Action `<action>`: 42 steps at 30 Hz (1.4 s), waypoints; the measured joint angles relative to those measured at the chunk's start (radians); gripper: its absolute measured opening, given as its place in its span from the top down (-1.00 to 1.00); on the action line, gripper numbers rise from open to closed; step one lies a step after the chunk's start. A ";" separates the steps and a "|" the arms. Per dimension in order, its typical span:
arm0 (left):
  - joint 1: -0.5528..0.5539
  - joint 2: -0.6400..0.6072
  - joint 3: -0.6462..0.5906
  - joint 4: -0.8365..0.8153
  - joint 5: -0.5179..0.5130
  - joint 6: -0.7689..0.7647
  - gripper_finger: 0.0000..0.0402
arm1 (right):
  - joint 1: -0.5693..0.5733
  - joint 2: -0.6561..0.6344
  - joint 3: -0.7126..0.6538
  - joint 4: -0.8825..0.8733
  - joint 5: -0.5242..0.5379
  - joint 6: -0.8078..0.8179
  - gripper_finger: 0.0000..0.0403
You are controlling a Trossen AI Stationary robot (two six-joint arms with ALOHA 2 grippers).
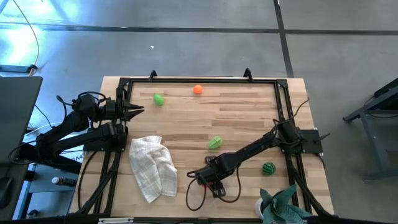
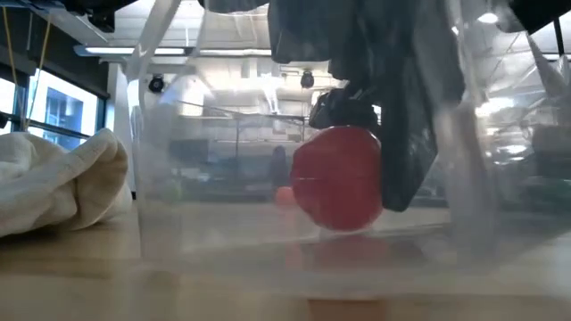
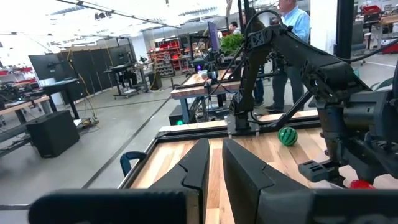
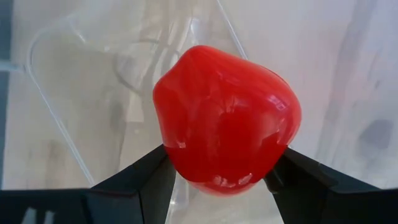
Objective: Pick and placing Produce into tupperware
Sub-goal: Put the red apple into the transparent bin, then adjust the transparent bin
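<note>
High view: the right tool (image 1: 208,180) is at the near middle of the table (image 1: 236,118), over the tupperware (image 1: 198,186), which is hard to make out here. The left tool (image 1: 138,110) waits at the table's left edge. A light-green leafy piece (image 1: 215,142) lies mid-table, a round green piece (image 1: 268,168) near the right edge, another green piece (image 1: 158,99) and an orange piece (image 1: 198,89) along the far edge. A white checked cloth (image 1: 152,167) lies left of the tupperware.

Low view: the red piece (image 2: 337,176) hangs inside the clear tupperware walls (image 2: 147,187), just above its floor, dark fingers (image 2: 406,134) against it.

Left wrist view: the left tool's fingers (image 3: 193,177) stand almost together, holding nothing.

Right wrist view: the right tool (image 4: 221,177) is clamped on the red piece (image 4: 227,118) from both sides, the tupperware (image 4: 68,87) beneath.
</note>
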 joint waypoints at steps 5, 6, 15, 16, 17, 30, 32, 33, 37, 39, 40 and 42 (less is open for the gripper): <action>0.000 0.000 0.000 0.000 0.000 0.000 0.81 | -0.002 0.000 0.000 0.000 0.023 0.010 -0.10; 0.000 0.000 0.000 0.000 0.000 0.000 0.81 | -0.002 0.000 0.000 0.000 0.031 0.010 -0.11; 0.000 0.000 0.000 0.000 0.000 0.000 0.81 | -0.030 0.000 0.000 0.040 0.081 0.070 -0.22; 0.000 0.000 0.000 0.000 0.000 0.000 0.81 | -0.033 0.000 0.000 0.044 0.081 0.071 -0.22; 0.000 0.000 0.000 0.000 0.000 0.000 0.81 | -0.037 0.000 0.000 0.046 0.082 0.071 -0.23; 0.000 0.000 0.000 0.000 0.000 0.000 0.81 | -0.027 -0.003 0.000 -0.032 0.079 0.071 -0.23; 0.000 0.000 0.000 0.000 0.000 0.000 0.81 | -0.023 -0.012 0.000 -0.056 0.079 0.070 -0.23; 0.000 0.000 0.000 0.000 0.000 0.000 0.81 | -0.021 -0.019 0.000 -0.065 0.079 0.067 -0.23; 0.000 0.000 0.000 0.000 0.000 0.000 0.81 | -0.015 -0.062 0.000 -0.080 0.079 0.040 -0.23; 0.000 0.000 0.000 0.000 0.000 0.000 0.81 | -0.012 -0.082 0.000 -0.099 0.077 0.040 -0.23; 0.000 0.000 0.000 0.000 0.000 0.000 0.81 | -0.010 -0.091 0.001 -0.112 0.077 0.041 -0.23; 0.000 0.000 0.000 0.000 0.000 0.000 0.81 | -0.001 -0.107 0.001 -0.143 0.068 0.039 -0.23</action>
